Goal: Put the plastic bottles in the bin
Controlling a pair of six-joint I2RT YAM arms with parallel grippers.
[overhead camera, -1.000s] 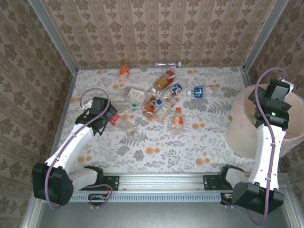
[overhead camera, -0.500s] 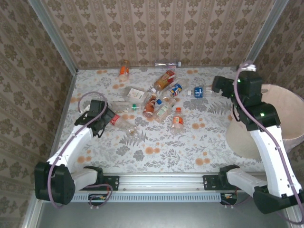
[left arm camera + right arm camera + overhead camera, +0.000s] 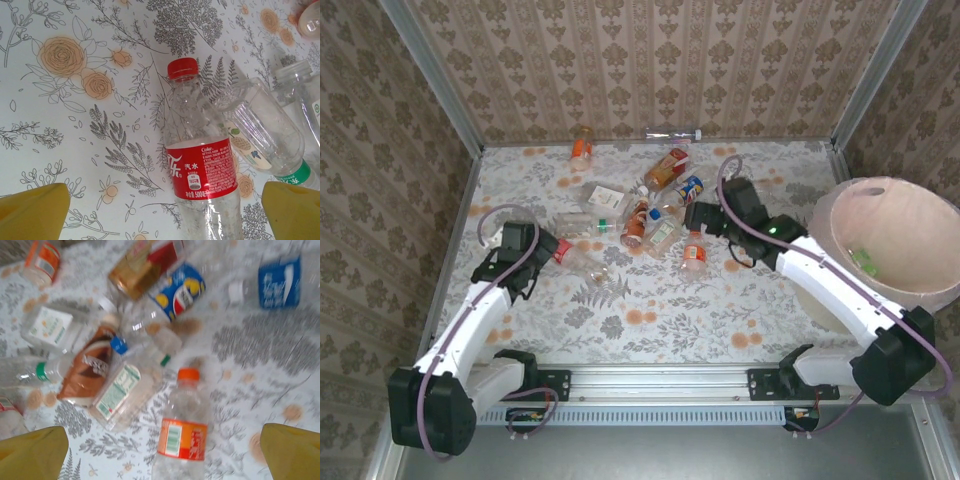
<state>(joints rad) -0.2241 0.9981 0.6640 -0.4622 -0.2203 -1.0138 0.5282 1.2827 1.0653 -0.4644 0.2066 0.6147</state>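
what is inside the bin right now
One green-labelled item, likely a bottle, lies against the bin's inner wall. The part behind its near rim is hidden, so more may lie there.

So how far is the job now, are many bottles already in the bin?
Done: little. The bin holds one green-labelled item, likely a bottle. In hand: nothing; the left gripper hangs open over a red-label bottle, the right gripper open over an orange-label bottle. Left: about a dozen plastic bottles lie on the table.
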